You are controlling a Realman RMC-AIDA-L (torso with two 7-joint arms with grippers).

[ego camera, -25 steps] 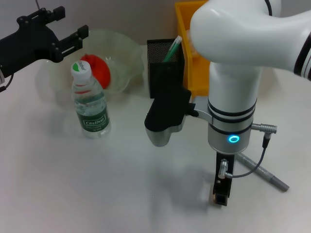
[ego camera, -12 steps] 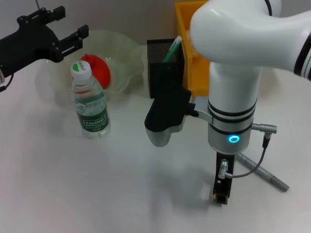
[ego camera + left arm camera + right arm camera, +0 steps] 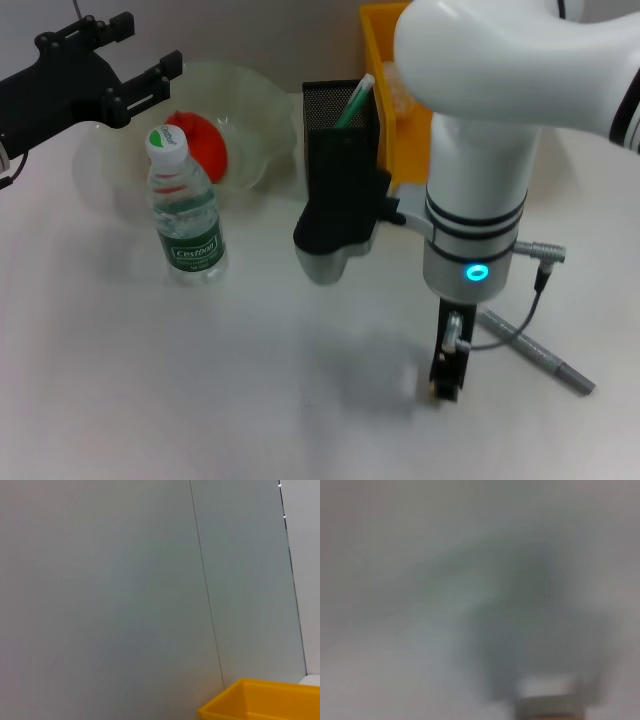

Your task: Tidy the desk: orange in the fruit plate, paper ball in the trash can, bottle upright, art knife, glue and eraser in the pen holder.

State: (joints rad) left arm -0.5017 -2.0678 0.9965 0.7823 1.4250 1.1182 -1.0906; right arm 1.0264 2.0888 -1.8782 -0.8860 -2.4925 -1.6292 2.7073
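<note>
Tidying: being carried on.
Done: orange (image 3: 197, 146) in fruit plate (image 3: 255, 100); bottle (image 3: 186, 212) upright.
Right gripper (image 3: 445, 385): just above desk (image 3: 150, 370); finger state unclear.
Left gripper (image 3: 140, 72): being held open, empty, over plate.

The orange (image 3: 197, 146) lies in the fruit plate (image 3: 262, 108), behind the bottle (image 3: 186, 213); pen holder (image 3: 338, 135) to their right
</note>
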